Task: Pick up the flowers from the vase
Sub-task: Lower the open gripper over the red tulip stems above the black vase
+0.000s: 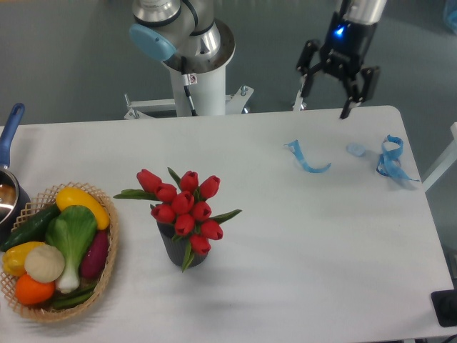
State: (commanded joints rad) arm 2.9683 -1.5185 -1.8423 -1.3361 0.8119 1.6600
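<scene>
Your tool (325,93) hangs with its jaws spread apart and nothing between them, up at about one o'clock in the frame, over the far edge of the desk (300,243). The flowers (183,204) sit well apart from it, near the middle of the desk and a little toward seven o'clock, their stems down in the vase (178,248).

Watch the vase. It looks small and light under a top-heavy bunch, so if you grip the buds or pull at a slant, I would expect it to lift with the stems or tip over. A grip too high may also crush the closed buds or catch only a few of them — the bunch fans out and the leaves stick out sideways at three and nine o'clock. Coming down off-centre could knock the whole arrangement toward the wicker basket (107,275) at nine o'clock from the vase.

One blue ribbon lies near the way from the tool to the flowers, at about two o'clock from the bunch; a low sweep across could snag it.

You cannot see the stems where they enter the vase — the blooms cover the mouth — so how loosely they sit cannot be told. The vase's ribbing is hard to make out from above. A pot with a blue handle (8,139) is cut off at the nine o'clock edge.
</scene>
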